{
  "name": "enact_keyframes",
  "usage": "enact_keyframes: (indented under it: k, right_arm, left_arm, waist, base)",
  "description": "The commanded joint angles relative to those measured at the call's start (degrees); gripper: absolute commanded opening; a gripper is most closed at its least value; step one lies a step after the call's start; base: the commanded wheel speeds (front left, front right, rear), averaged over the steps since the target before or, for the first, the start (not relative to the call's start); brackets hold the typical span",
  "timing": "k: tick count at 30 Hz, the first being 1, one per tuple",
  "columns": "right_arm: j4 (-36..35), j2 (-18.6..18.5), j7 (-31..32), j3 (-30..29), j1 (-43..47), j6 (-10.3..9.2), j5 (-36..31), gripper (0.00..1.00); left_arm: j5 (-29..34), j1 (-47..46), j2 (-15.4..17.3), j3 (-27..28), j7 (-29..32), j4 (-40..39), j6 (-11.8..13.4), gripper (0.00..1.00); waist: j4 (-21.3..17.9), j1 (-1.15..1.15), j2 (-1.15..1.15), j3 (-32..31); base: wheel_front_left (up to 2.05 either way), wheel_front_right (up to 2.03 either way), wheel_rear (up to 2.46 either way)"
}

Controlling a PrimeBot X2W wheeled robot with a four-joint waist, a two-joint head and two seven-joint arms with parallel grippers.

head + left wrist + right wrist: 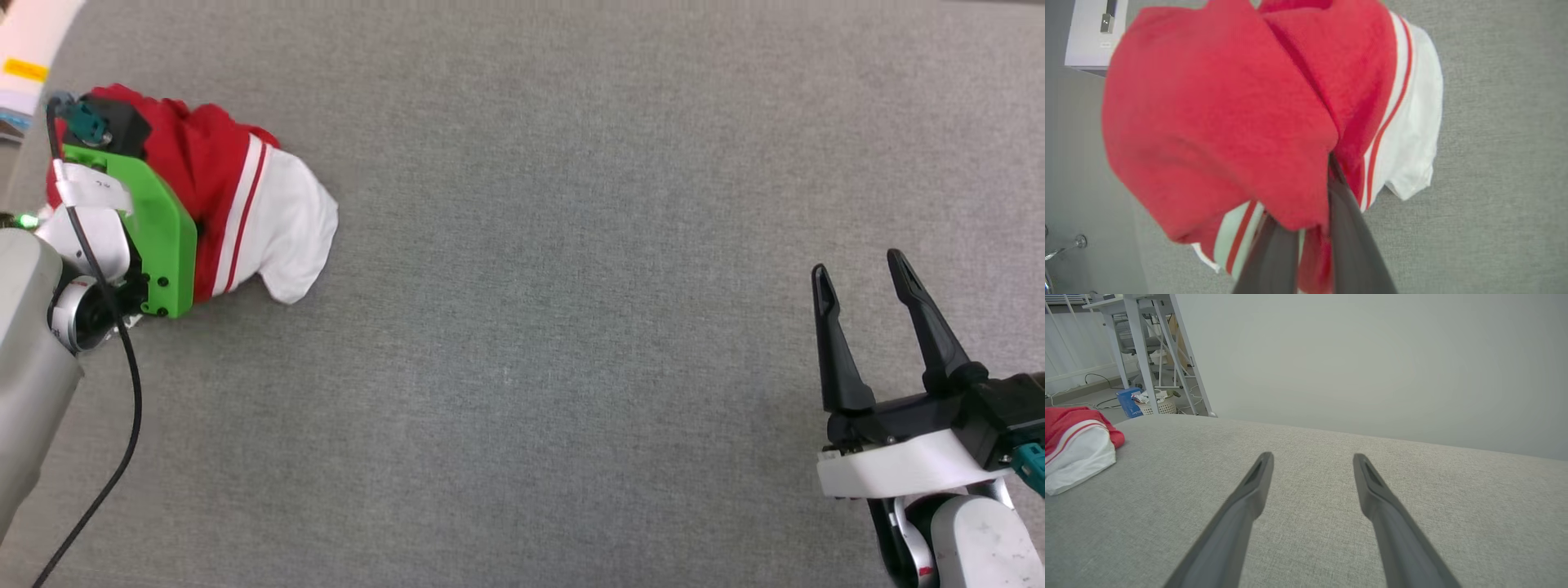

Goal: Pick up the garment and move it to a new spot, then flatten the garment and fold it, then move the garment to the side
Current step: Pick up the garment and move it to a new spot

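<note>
Pinching a fold, the left gripper [1310, 237] is seen nearly closed on the garment [1220, 122], which is bunched at ten o'clock of the grey padded surface [571, 327], close to its edge. Only a thin fold appears held, so the cloth could be lost on lifting or dragged over that edge. The right gripper [857, 265] is held wide apart and empty at four o'clock, nothing lying between; a blue box [1128, 402] and basket [1161, 406] are seen beyond.
</note>
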Motion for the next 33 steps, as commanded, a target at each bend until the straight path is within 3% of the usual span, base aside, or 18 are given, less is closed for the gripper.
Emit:
enact_keyframes:
  k: [1,8,15,24,30,31,33]
  right_arm:
    - [0.2,0.3,-0.3,-0.1,0.7,0.37,0.4,1.0]
    - [0.5,1.5,-0.3,-0.2,1.4,0.37,0.6,1.0]
    - [0.2,2.2,-0.3,-1.4,1.6,0.37,0.7,1.0]
    - [-0.1,2.5,-0.3,-3.5,1.3,0.37,1.1,1.0]
    - [-0.8,2.6,-0.3,-5.1,0.6,0.37,2.1,1.0]
    - [-1.1,2.6,-0.3,-5.7,0.0,0.37,2.5,1.0]
    - [-1.3,2.6,-0.3,-5.8,-0.5,0.37,2.7,1.0]
  left_arm:
    - [0.2,-0.9,1.1,-0.8,-1.0,-2.1,-0.1,0.0]
    - [0.9,-3.4,1.6,-6.3,-3.3,-13.7,-0.1,0.0]
    - [3.8,-5.9,-1.7,-13.0,-4.3,-20.6,-0.1,0.0]
    - [3.9,-10.8,-11.7,-22.6,-9.1,-22.3,-0.1,0.0]
    - [2.1,-14.1,-19.6,-29.2,-13.6,-19.0,-0.1,0.0]
    - [1.9,-15.0,-22.5,-32.4,-15.3,-16.2,-0.1,0.0]
    - [1.5,-14.7,-24.1,-33.6,-16.2,-13.9,-0.1,0.0]
  waist:
    - [0.7,0.0,0.0,-3.0]
    - [-1.3,0.0,0.0,-5.9]
    - [-5.7,0.0,0.0,-6.0]
    - [-11.7,0.0,0.0,-4.5]
    - [-14.2,0.0,0.0,-2.5]
    - [-14.7,0.0,0.0,-1.0]
    - [-15.1,0.0,0.0,0.0]
  base:
    - [0.0,0.0,0.0]
    - [0.0,0.0,0.0]
    - [0.0,0.0,0.0]
    - [0.0,0.0,0.0]
    - [0.0,0.0,0.0]
    - [0.0,0.0,0.0]
    - [0.0,0.0,0.0]
